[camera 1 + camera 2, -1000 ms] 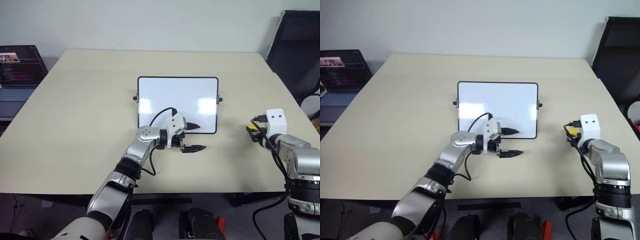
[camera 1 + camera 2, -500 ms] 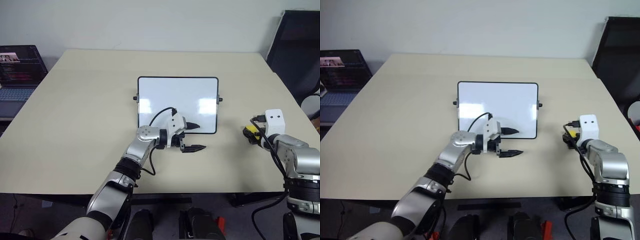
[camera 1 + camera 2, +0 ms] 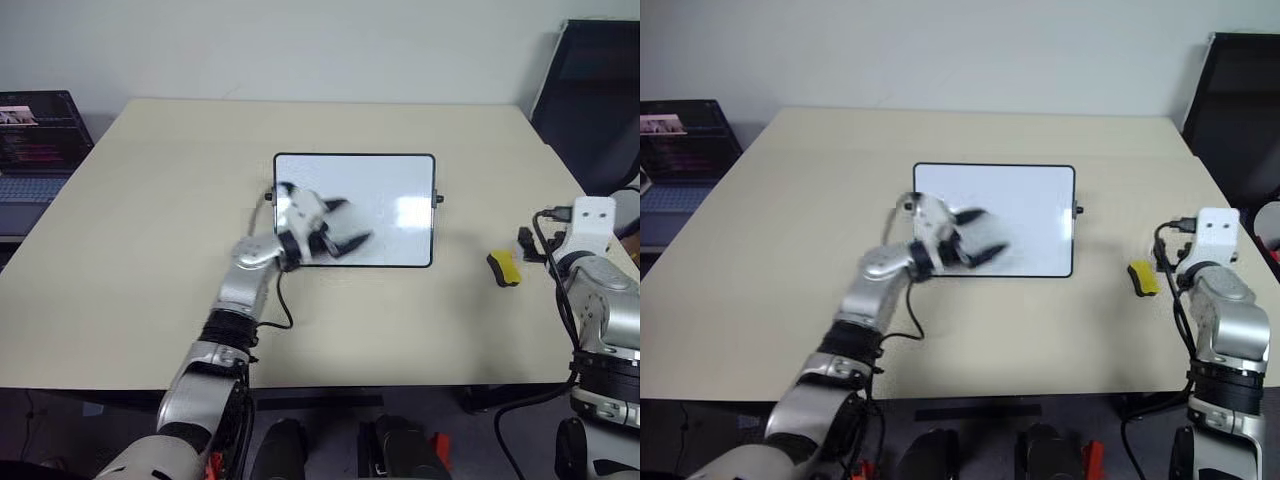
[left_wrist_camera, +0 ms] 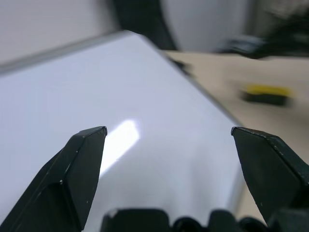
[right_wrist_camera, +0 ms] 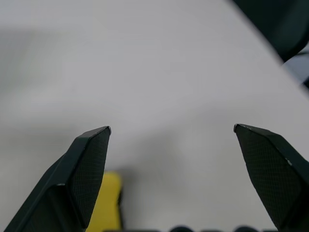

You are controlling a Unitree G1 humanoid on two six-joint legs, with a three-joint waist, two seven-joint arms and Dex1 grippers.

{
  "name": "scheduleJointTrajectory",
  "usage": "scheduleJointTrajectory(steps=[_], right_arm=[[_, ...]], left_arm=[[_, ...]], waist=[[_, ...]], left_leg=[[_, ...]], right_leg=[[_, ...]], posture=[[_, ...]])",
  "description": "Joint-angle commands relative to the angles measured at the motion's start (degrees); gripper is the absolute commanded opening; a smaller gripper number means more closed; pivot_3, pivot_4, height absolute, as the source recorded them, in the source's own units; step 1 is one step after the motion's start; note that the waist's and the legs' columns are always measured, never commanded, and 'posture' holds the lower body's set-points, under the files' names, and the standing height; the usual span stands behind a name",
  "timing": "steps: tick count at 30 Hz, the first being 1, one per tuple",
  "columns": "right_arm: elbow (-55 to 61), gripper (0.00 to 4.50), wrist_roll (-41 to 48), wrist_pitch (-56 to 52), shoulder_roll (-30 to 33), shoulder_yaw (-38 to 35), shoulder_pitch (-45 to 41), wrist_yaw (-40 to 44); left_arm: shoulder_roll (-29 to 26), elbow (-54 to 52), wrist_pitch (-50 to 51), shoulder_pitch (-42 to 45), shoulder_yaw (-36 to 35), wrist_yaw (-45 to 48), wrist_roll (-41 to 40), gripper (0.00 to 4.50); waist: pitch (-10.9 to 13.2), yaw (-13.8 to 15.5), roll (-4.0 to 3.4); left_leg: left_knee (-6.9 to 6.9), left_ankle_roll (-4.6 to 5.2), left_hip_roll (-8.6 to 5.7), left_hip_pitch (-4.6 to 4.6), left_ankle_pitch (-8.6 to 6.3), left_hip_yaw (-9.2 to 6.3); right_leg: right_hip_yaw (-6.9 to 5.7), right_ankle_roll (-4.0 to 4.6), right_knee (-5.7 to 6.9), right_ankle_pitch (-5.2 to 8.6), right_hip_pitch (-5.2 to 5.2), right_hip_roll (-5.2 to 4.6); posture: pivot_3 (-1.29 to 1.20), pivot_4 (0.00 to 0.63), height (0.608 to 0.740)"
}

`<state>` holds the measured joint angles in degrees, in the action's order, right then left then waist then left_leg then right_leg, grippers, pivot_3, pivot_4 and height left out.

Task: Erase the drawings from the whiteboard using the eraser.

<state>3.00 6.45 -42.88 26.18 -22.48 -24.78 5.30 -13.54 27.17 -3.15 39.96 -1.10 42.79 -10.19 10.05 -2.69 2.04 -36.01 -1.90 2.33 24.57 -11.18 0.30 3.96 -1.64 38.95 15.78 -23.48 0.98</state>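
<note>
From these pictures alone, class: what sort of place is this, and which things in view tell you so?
Probably an office or lab workroom. A large beige table carries a small whiteboard and a yellow eraser; an open laptop sits beside it, and a dark office chair stands against a plain wall.

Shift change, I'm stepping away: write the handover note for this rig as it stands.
Left gripper: open, empty, above the whiteboard.
Right gripper: open, empty, just right of the eraser.
Eraser lies on the table, right of the whiteboard, clear of it.
Done: the board's visible surface shows no drawings; the left arm hides part of it.
Left: check that hidden patch.
</note>
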Motion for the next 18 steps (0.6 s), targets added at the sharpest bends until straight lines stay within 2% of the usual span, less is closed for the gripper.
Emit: scheduleJointTrajectory(steps=[1,7,15,18], right_arm=[[2.1,4.48,-1.1,6.5,-1.3,-2.3,0.9,-3.9],[1.5,4.48,-1.5,11.5,-3.9,-2.3,4.3,-6.9],[5.1,4.48,-0.2,8.9,-9.9,-2.5,13.1,-9.7],[5.1,4.48,-0.1,8.4,-10.4,-2.2,13.0,-10.2]], left_arm=[[-1.4,-4.9,1.1,-2.7,-7.2,-11.9,-0.5,4.5],[-3.6,-9.7,5.2,-10.7,-13.1,-28.2,3.6,4.5],[-1.2,-15.0,10.1,-17.5,-13.3,-33.6,2.7,4.5],[-1.0,-16.3,10.9,-17.4,-13.6,-34.1,2.1,4.5]], waist=[[0.0,0.1,-0.01],[0.0,0.4,-0.01],[-0.1,1.2,0.01],[-0.1,1.1,0.02]], left_leg=[[0.0,0.0,0.04,0.0,0.0,-0.01],[-0.02,0.0,0.19,-0.01,0.0,0.0],[-0.03,-0.01,0.22,-0.06,0.01,-0.06],[-0.05,-0.01,0.2,-0.12,0.01,0.01]], right_leg=[[-0.01,0.0,0.0,0.0,0.0,-0.01],[-0.01,-0.02,0.02,-0.02,0.01,-0.06],[-0.03,-0.01,0.02,-0.02,0.12,-0.1],[-0.03,-0.05,0.0,-0.04,0.16,-0.1]], posture=[[0.0,0.15,0.74],[0.0,0.15,0.74],[0.0,0.15,0.74],[0.0,0.15,0.74]])
